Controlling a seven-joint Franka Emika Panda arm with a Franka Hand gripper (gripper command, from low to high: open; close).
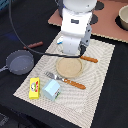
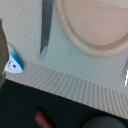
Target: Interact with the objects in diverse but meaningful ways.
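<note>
My gripper hangs low over the striped placemat, beside the far rim of the round wooden plate. The arm's white body hides its fingers, so open or shut cannot be told. In the wrist view, a knife blade lies next to the plate; its orange handle shows in the exterior view. A white-and-blue tube lies on the mat's edge. The dark grey frying pan with its grey handle sits off the mat on the exterior view's left.
A fork with an orange handle lies in front of the plate. The pale blue carton and the yellow box stand at the mat's near corner. A brown board and a bowl are at the back right. A black cable loops beyond the pan.
</note>
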